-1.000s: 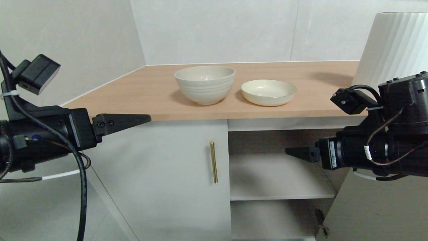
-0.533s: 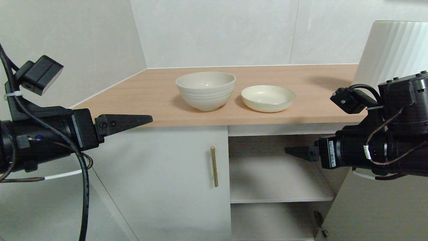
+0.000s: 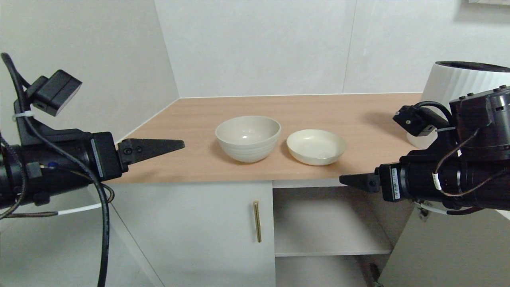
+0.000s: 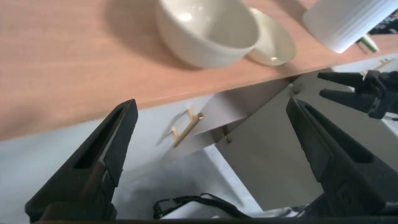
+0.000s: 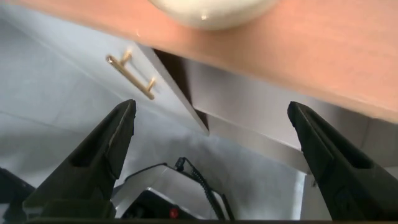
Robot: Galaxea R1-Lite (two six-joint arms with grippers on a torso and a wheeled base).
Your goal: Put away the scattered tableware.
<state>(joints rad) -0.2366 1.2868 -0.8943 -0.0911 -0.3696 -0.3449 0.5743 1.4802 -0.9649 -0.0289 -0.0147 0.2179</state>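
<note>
Two cream pieces of tableware stand side by side on the wooden counter [image 3: 191, 119]: a deep bowl [image 3: 248, 137] [image 4: 211, 31] and, to its right, a shallow bowl [image 3: 316, 146] [image 4: 273, 43] [image 5: 211, 9]. My left gripper [image 3: 181, 144] [image 4: 210, 106] hangs open in front of the counter's left part, level with its top and well left of the deep bowl. My right gripper [image 3: 342, 180] [image 5: 211, 107] is open too, just below the counter's front edge, under the shallow bowl. Neither holds anything.
Under the counter, a closed white cabinet door with a brass handle [image 3: 257, 221] [image 4: 186, 127] [image 5: 134, 74] sits left of an open compartment with a shelf [image 3: 330, 223]. A white ribbed container [image 3: 458, 85] [image 4: 354, 22] stands on the counter's right end. Walls close the back and left.
The head camera has risen: the counter and bowls sit lower in the picture and are seen more from above. Both grippers now stand higher against the counter. The bowls have not moved.
</note>
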